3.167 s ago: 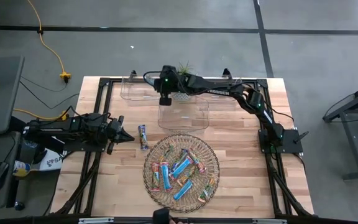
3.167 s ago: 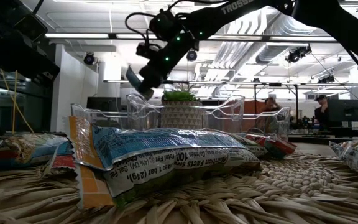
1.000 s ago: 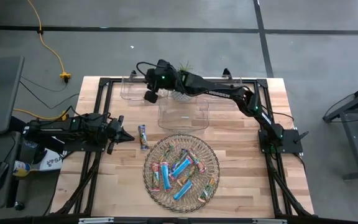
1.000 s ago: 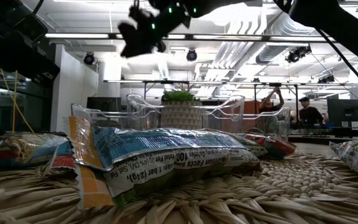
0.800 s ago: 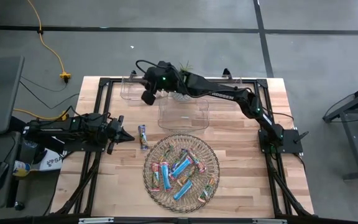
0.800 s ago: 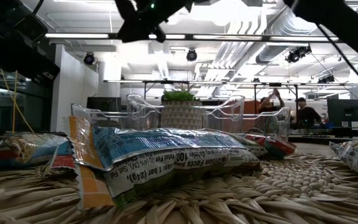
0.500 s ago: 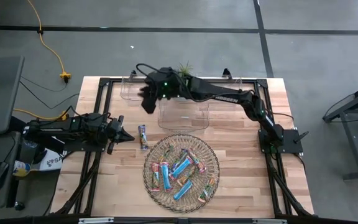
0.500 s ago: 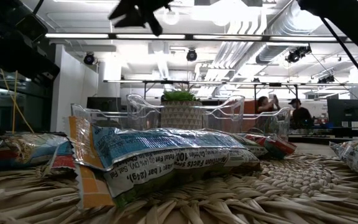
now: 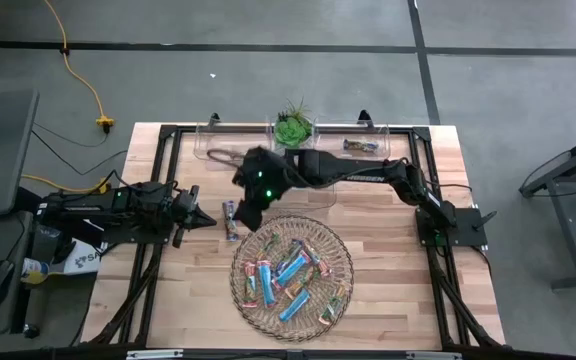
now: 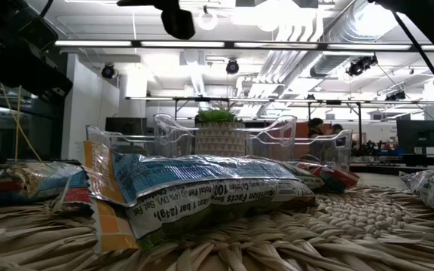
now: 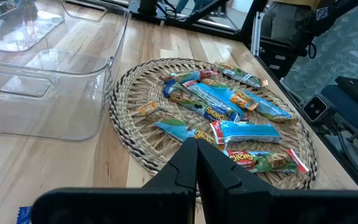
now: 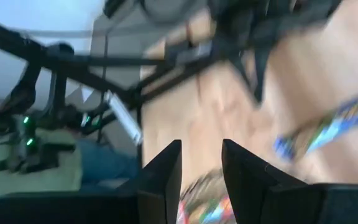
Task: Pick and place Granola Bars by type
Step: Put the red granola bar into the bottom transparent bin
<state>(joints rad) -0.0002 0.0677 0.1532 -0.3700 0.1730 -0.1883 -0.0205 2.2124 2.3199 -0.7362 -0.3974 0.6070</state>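
Moved since the earlier frames: right gripper [image 9: 249, 208], formerly over the clear rectangular plastic bins [image 9: 230, 150] at the table's far edge, now above bare wood just beside the blue-wrapped granola bar lying alone on the table [image 9: 230, 220], between the bins and the round woven wicker tray [image 9: 341, 250]; fingers [image 12: 160, 171] apart, nothing between them

Shiny wrapped granola bars on the tray [image 9: 290, 272]: blue, orange-red and gold-brown wrappers, heaped and overlapping across the tray's middle; a large blue-wrapped bar [image 10: 202, 181] fills the low view's foreground

One dark-wrapped bar [image 9: 360, 146] lies in the far right bin [image 9: 393, 150]

Left gripper [image 9: 204, 223]: low over the table's left side, tips near the lone blue bar; fingers [image 11: 194, 165] pressed together, empty

Small green potted plant [image 9: 291, 128]: at the far edge, between the bins

Light wooden table [image 9: 398, 290]
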